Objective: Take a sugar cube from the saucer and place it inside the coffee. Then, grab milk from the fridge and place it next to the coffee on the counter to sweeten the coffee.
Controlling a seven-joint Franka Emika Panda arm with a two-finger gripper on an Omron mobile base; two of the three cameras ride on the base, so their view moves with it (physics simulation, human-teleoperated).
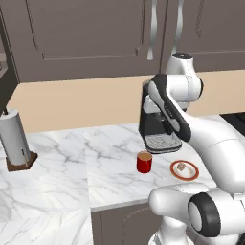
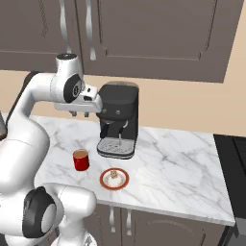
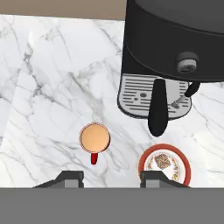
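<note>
Poised high above the counter [image 1: 110, 158], the empty, partly open gripper [image 2: 79, 114] must next descend onto the sugar cube [image 3: 162, 161] on its saucer [image 3: 186, 168], beside the coffee [image 3: 94, 138].

Even, soft light; sharp renders

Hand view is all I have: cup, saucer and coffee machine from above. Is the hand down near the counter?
Observer: No. The hand hangs high above the counter, level with the upper half of the coffee machine.
Operator: Anything else standing on the counter?
Observer: Yes, a paper towel roll stands upright far to the left of the cup.
</note>
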